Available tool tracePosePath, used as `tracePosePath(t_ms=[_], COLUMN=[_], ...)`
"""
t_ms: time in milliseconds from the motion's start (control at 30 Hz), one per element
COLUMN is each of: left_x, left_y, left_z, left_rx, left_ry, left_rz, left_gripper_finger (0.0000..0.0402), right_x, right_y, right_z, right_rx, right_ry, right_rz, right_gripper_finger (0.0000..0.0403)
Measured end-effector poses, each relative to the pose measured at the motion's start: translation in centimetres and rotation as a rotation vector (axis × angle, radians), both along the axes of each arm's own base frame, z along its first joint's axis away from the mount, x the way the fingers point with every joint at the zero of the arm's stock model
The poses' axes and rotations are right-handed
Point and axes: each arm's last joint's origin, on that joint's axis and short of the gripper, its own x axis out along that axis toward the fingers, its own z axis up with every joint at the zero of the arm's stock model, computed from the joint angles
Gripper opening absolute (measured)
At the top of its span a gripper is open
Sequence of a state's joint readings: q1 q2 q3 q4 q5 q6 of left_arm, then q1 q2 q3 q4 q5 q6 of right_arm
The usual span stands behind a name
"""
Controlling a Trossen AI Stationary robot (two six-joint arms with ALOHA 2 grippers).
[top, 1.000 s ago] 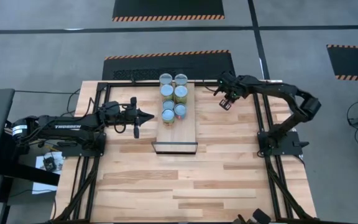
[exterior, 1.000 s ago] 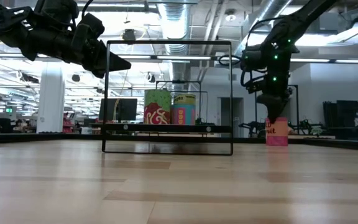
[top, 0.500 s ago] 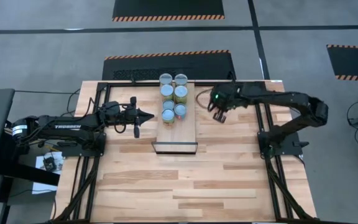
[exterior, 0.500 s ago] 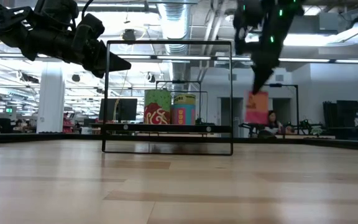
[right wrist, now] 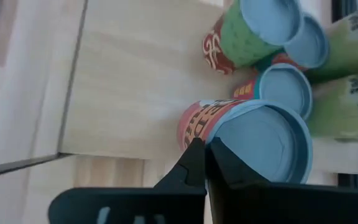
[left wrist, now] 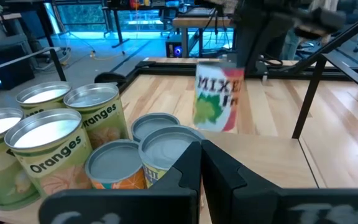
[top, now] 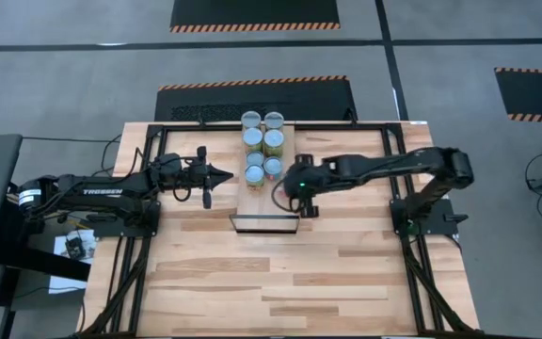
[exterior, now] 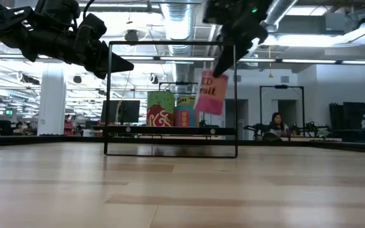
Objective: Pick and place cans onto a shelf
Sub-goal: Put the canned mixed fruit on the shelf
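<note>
The right pincer (top: 303, 193) hangs in the air just beside the right edge of the shelf (top: 267, 202), its two fingers pinching a red-labelled can (exterior: 211, 92) by the rim; in the low view that can dangles tilted, well clear of the surface, and the right wrist view looks past the dark fingers (right wrist: 199, 163) straight onto its grey lid (right wrist: 263, 146). From the left wrist view the same can (left wrist: 219, 98) shows as a blurred shape with a red, white and green label, hanging above the wood behind the standing tins. Out from there, the shelf stands raised above the wooden surface (top: 280, 273) as a narrow pale board with a dark front edge, and seven cans (top: 263, 143) stand on its far half in two rows, silver tops up; the ones nearest the left wrist camera read "Oranges" (left wrist: 48, 144). The front half of the board is bare wood. Across the shelf, the left pincer (top: 226, 173) is held above the surface just beside the shelf's left edge, its fingers pressed together on nothing. Far back in the room, beyond the surface, a person (exterior: 275, 125) sits at a desk.
</note>
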State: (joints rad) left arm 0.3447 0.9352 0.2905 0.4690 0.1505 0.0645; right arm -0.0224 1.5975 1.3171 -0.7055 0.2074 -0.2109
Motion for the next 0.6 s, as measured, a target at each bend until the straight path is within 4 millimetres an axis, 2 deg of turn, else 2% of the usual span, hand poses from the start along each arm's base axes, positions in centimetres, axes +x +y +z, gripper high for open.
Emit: tracePosePath(t_ms=[167,300,600], left_x=[0.0,0.0,0.0], left_y=[0.0,0.0,0.0], left_z=[0.0,0.0,-0.1], left_rx=[0.002,0.001,-0.001], left_ry=[0.0,0.003,0.01], left_rz=[0.0,0.0,0.0], left_gripper_finger=[0.0002,0.0002,0.0002], right_x=[2.8,4.4,4.6], right_y=[-0.4,-0.9,-2.2], right_z=[-1.2,-1.7,-1.1], right_rx=[-0.04,0.0,0.007], right_ry=[0.062,0.081,0.048], right_rz=[0.063,0.127,0.131], right_gripper_finger=[0.001,0.0009,0.0011])
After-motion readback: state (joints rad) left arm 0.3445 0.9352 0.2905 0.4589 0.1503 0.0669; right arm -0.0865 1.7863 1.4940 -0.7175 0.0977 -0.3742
